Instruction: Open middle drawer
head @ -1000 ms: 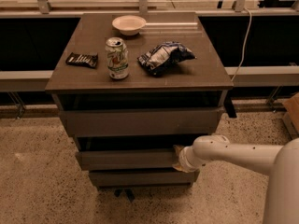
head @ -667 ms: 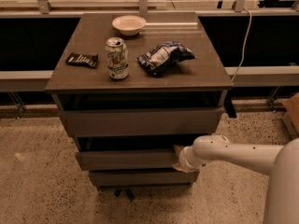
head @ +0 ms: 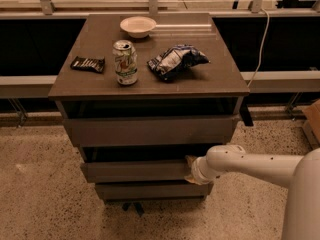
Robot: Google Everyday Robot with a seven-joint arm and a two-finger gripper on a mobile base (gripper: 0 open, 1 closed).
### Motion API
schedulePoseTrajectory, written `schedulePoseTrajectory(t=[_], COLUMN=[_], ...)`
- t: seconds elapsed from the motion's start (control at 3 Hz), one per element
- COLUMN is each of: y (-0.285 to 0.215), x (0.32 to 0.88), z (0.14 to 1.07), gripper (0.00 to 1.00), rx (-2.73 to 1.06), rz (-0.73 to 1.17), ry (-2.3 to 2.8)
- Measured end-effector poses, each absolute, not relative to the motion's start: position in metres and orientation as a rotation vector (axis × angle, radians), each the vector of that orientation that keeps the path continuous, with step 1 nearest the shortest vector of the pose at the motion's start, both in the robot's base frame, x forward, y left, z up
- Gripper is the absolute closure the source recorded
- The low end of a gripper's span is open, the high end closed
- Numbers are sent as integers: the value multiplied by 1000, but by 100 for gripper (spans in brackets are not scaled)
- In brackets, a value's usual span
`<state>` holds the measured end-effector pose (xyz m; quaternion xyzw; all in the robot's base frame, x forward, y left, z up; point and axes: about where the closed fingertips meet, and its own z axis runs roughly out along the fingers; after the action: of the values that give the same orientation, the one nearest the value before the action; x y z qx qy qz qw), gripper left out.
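The middle drawer (head: 135, 171) is a plain grey-brown flat front, the second of three fronts in the cabinet (head: 150, 129). It stands slightly forward of the front below it, with a dark gap above it. My white arm reaches in from the right. My gripper (head: 191, 170) is at the right end of the middle drawer's front, against its top edge. Most of the gripper is hidden behind my wrist.
On the cabinet top stand a white bowl (head: 138, 26), a soda can (head: 125, 62), a dark snack bar (head: 88, 64) and a crumpled chip bag (head: 175, 61). The taller top drawer (head: 150, 130) and the narrower bottom drawer (head: 150, 190) flank the middle one. Speckled floor surrounds the cabinet; railings stand behind it.
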<state>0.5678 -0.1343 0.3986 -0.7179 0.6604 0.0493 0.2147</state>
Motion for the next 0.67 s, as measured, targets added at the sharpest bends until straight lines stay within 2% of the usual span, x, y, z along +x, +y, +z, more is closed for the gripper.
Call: schedulePoseTrajectory(t=[0.33,0.67], y=[-134,-134], x=[568,568], z=[399,399], gripper=[51,26], rx=[-1991,-1991], rz=[137,137], ry=[1832,1832])
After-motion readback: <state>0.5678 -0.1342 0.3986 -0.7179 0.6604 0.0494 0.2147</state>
